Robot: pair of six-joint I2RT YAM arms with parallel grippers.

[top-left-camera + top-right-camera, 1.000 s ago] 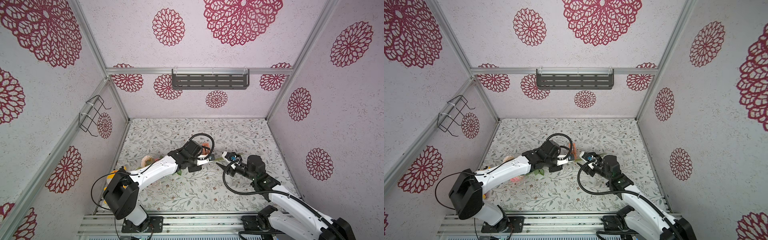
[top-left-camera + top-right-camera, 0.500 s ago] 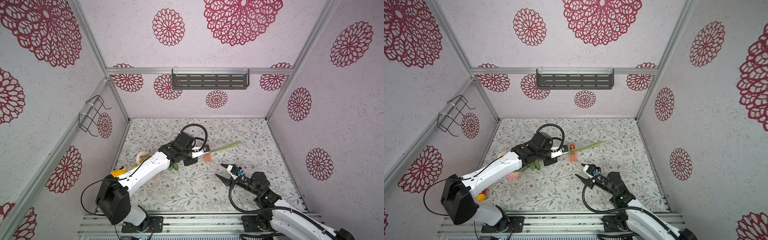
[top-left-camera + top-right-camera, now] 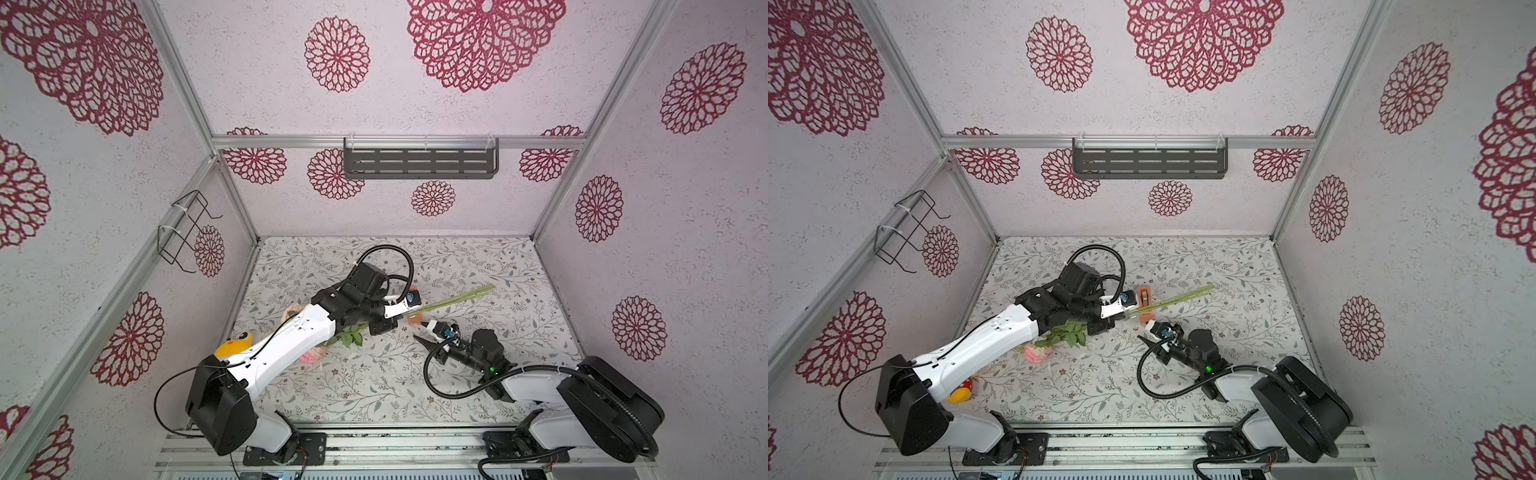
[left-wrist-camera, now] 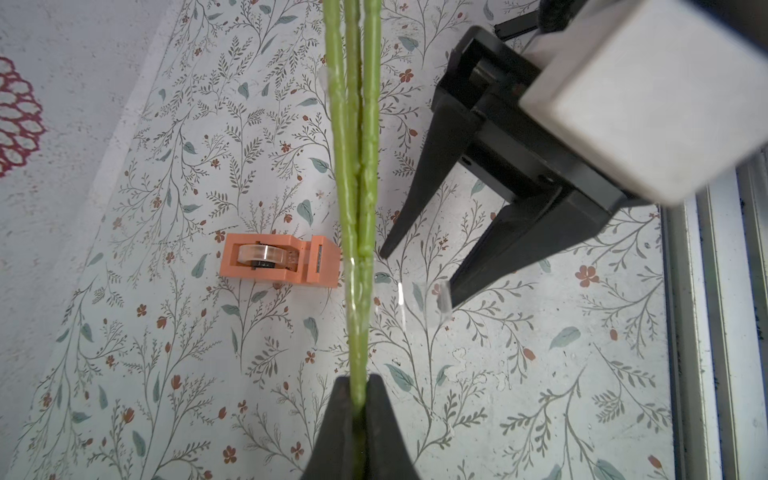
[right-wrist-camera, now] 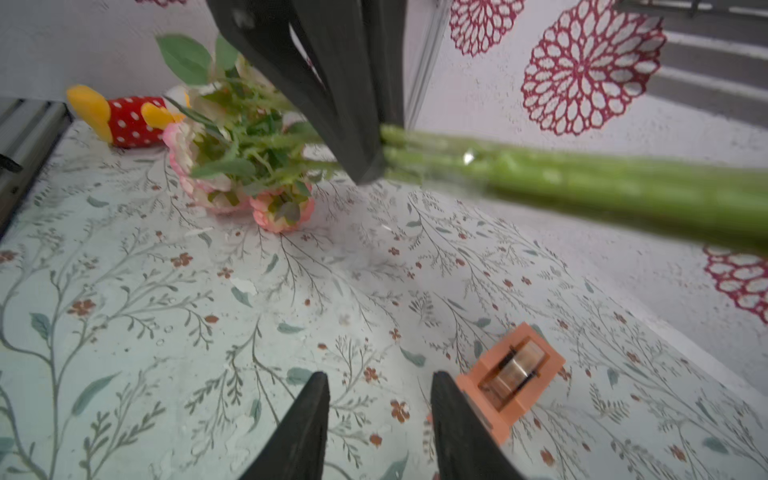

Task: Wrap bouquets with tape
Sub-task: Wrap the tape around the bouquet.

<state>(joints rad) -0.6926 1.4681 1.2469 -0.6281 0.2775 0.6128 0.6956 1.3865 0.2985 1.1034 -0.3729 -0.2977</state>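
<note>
Left fingers (image 3: 381,327) clamp bouquet (image 3: 457,298) stems

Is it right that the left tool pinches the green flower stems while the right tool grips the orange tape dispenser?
No. The left tool does pinch the stems, but the right tool stands open: the orange tape dispenser rests on the table outside its jaws, as the right wrist view shows.

Both top views look down from high over the near edge; wrist views, close to the worktop (image 4: 166,374), share the tape (image 4: 261,254).
</note>
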